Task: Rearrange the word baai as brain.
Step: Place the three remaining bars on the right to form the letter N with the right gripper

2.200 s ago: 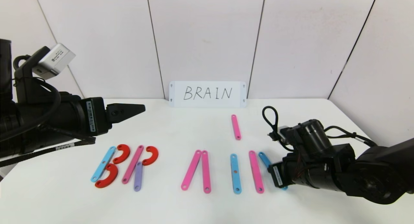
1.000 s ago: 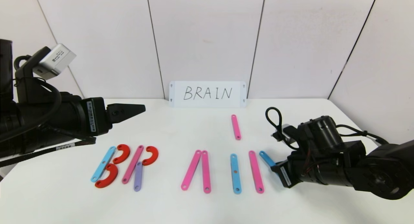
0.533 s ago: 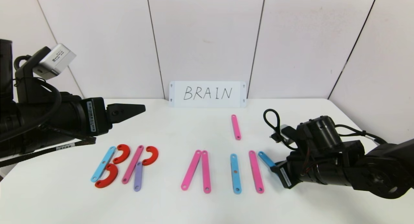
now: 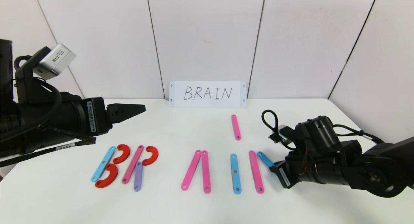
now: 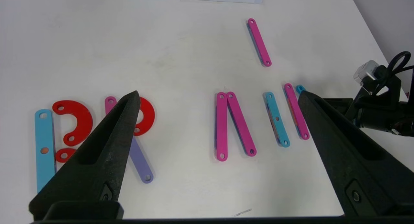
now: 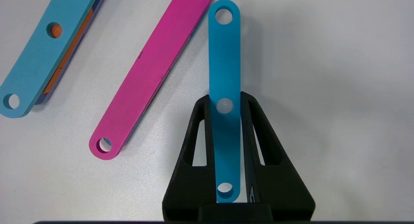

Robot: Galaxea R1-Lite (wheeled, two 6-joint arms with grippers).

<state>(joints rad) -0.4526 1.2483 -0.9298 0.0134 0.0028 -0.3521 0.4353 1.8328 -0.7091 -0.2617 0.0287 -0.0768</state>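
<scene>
The plastic letters lie in a row on the white table (image 4: 181, 133). At the left are a blue strip (image 4: 103, 164), red curves (image 4: 122, 153), a pink strip (image 4: 132, 164) and a purple strip (image 4: 138, 176). In the middle, two pink strips (image 4: 191, 169) meet at the top. To their right lie a blue strip (image 4: 235, 173) and a pink strip (image 4: 256, 171). My right gripper (image 6: 224, 99), low over the table (image 4: 275, 169), is shut on another blue strip (image 6: 224, 56), which slants beside that pink strip (image 4: 265, 158). My left gripper (image 5: 218, 94) is open and empty above the table's left side (image 4: 142, 108).
A single pink strip (image 4: 236, 127) lies alone behind the row. A white card (image 4: 207, 94) handwritten BRAIN stands against the back wall. The table's right edge runs behind my right arm.
My right arm drew back to the right, then eased a little left, its gripper staying around the slanted blue strip. The left arm and the other pieces have not moved.
</scene>
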